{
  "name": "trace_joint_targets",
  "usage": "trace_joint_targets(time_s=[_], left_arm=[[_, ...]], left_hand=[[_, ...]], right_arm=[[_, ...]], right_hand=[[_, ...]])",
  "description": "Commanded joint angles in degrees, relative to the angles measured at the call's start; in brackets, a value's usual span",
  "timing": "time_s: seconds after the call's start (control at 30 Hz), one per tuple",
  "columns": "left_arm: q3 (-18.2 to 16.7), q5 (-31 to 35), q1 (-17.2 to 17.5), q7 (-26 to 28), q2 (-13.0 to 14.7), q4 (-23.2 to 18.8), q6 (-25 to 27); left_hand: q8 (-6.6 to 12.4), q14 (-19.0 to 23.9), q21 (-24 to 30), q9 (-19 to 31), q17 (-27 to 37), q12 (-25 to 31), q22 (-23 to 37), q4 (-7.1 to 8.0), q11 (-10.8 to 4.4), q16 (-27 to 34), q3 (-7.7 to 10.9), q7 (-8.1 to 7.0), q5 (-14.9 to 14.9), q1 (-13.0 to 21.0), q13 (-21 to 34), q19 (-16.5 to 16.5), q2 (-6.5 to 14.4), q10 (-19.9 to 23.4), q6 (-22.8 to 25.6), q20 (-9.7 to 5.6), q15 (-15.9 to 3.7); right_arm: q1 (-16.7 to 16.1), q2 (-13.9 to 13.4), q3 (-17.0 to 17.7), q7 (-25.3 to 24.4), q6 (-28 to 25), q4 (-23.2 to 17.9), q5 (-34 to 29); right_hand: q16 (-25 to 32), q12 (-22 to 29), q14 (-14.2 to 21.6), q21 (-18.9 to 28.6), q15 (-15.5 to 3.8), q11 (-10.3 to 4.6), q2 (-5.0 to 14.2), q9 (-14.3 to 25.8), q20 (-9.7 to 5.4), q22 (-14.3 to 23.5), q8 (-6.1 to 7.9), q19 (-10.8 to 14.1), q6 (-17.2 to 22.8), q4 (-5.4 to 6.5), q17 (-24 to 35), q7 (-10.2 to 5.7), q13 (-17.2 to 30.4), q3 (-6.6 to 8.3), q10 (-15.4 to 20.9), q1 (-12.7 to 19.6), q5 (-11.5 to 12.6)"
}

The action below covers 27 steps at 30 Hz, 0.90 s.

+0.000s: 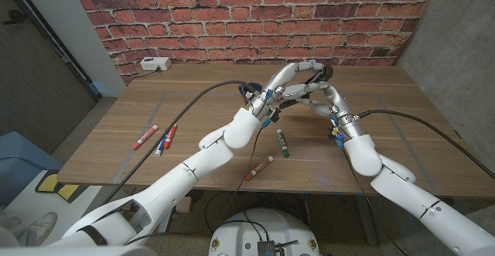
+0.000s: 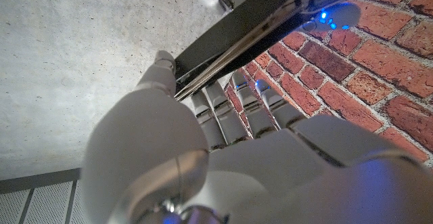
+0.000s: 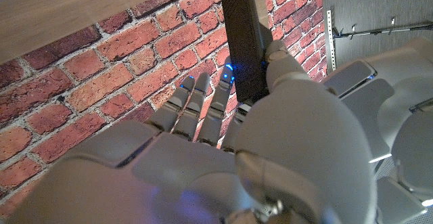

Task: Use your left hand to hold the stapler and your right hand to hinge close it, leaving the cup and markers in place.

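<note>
One stapler [image 1: 313, 74] in both hands' grip, left hand [image 1: 285, 82], right hand [image 1: 321, 93]; five markers [image 1: 283, 142].

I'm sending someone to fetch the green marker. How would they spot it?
Start at the wooden table before the brick wall. Near its front edge, below the right hand, two markers lie. The green marker has a dark green cap; its neighbour, the orange marker, lies nearer the edge.

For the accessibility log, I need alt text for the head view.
Both hands meet over the far middle of the wooden table, the left hand and right hand holding a dark stapler between them. Markers lie scattered nearer the robot, a brick wall behind.
</note>
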Motion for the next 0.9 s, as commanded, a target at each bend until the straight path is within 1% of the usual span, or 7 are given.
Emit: trace_joint_targets(time_s=[0.03,0.07,0.13,0.4,0.67,0.9], left_arm=[[-0.76,1.04,1.34,1.14,0.73,-2.06,1.57],[-0.8,1.05,1.36,1.27,0.73,-2.09,1.57],[-0.91,1.2,1.41,1.72,0.63,-2.12,1.61],[-1.29,1.78,1.34,3.23,0.42,-1.94,1.37],[-1.98,2.42,1.84,4.34,0.78,-3.06,2.14],[-2.42,2.43,2.85,4.78,1.41,-4.32,2.85]], left_hand=[[0.59,0.14,0.1,0.26,0.11,0.41,0.21,5.93,-0.5,-0.1,6.66,0.13,0.16,4.37,1.54,0.38,4.47,0.4,0.75,0.29,-9.28],[0.6,0.09,0.11,0.27,0.09,0.4,0.21,5.87,-0.5,-0.14,6.77,0.13,0.15,4.43,1.58,0.4,4.43,0.41,0.76,0.33,-9.36],[0.65,0.16,0.1,0.28,0.11,0.37,0.21,5.83,-0.47,-0.12,6.89,0.15,0.12,4.48,1.65,0.41,4.39,0.41,0.89,0.39,-9.41],[0.73,0.54,0.17,0.33,0.22,0.38,0.22,5.58,-0.46,0.09,7.14,0.47,-0.05,4.68,1.9,0.64,4.2,0.63,1.1,0.46,-9.48],[0.79,0.63,0.16,0.36,0.24,0.34,0.22,5.46,-0.4,0.14,7.22,0.65,-0.19,4.69,2.09,0.67,4.02,0.67,1.25,0.4,-9.39],[0.8,0.65,0.14,0.4,0.27,0.31,0.23,5.4,-0.38,0.16,7.29,0.67,-0.32,4.67,2.28,0.66,3.96,0.74,1.3,0.45,-9.37]], right_arm=[[-1.58,0.46,1.84,0.1,1.77,0.11,2.87],[-1.74,0.44,2.02,0.05,1.8,-0.01,2.84],[-2.05,0.41,2.38,-0.05,1.75,-0.34,2.79],[-3.36,0.17,3.63,-0.24,2.24,-1.7,2.26],[-4.12,0.3,4.5,0.02,2.64,-2.05,2.43],[-4.45,1.09,4.91,0.05,3.18,-1.72,3.2]], right_hand=[[-0.32,1.11,0.54,0.54,-11.05,-6.2,5.99,0.2,-0.07,0.17,0.38,0.79,0.19,1.01,0.2,-0.33,0.25,1.03,6.94,5.79,0.37],[-0.36,1.11,0.56,0.58,-11.04,-6.26,5.98,0.2,0.23,0.17,0.4,0.89,0.26,1.0,0.23,-0.27,0.24,1.03,6.88,5.81,0.37],[-0.35,1.16,0.66,0.58,-11.03,-6.22,6.01,0.21,0.29,0.18,0.39,0.91,0.25,1.02,0.29,-0.26,0.34,1.02,6.77,5.81,0.37],[-0.46,1.24,0.77,0.52,-11.01,-6.16,5.98,0.23,0.08,0.18,0.37,0.75,0.25,1.03,0.35,-0.17,0.22,0.96,6.91,5.81,0.35],[-0.56,1.26,0.87,0.5,-11.02,-6.2,5.98,0.25,-0.01,0.18,0.35,0.7,0.21,1.08,0.41,-0.26,0.18,0.9,6.78,5.77,0.34],[-0.7,1.34,0.94,0.5,-11.02,-6.25,5.98,0.27,-0.04,0.19,0.36,0.7,0.25,1.09,0.47,-0.25,0.16,0.86,6.79,5.79,0.35]])
